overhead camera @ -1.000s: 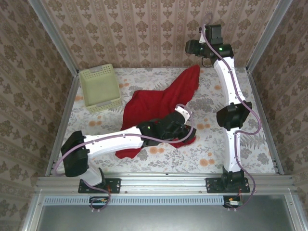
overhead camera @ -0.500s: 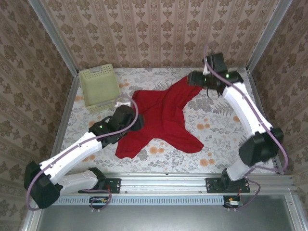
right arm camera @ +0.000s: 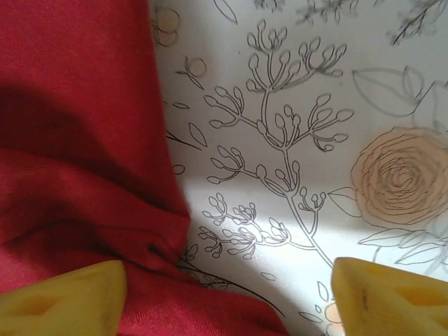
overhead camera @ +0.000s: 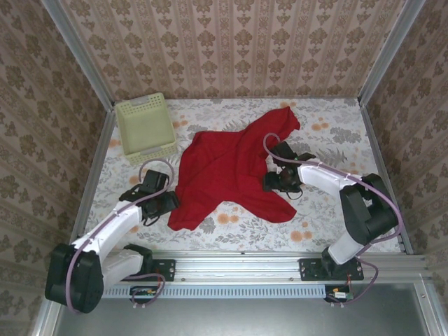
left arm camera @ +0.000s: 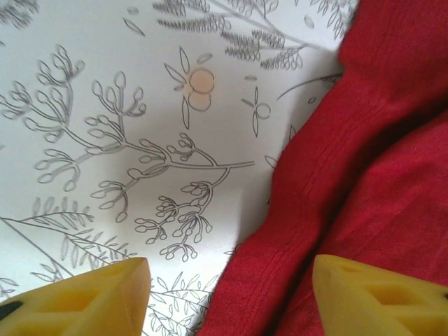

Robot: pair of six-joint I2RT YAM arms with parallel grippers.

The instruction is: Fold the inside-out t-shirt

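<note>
The inside-out t-shirt (overhead camera: 227,164) is plain red and lies spread and wrinkled across the middle of the flowered table. My left gripper (overhead camera: 168,203) sits low at the shirt's lower left edge. In the left wrist view, that gripper (left arm camera: 231,301) is open, its yellow fingertips (left arm camera: 77,301) straddling the stitched hem of the shirt (left arm camera: 364,161) without gripping it. My right gripper (overhead camera: 273,180) is down at the shirt's right edge. Seen from the right wrist, this gripper (right arm camera: 227,301) is also open, one finger over the red cloth (right arm camera: 77,126) and the other over bare table.
A pale yellow-green perforated basket (overhead camera: 145,128) stands at the back left, just clear of the shirt. Metal rails and patterned walls close in the table on three sides. Bare tablecloth (overhead camera: 336,140) shows to the right of the shirt.
The right arm let the far sleeve drop and swung down to the shirt's right edge. The left arm pulled back to the lower left edge. The shirt lies flatter.
</note>
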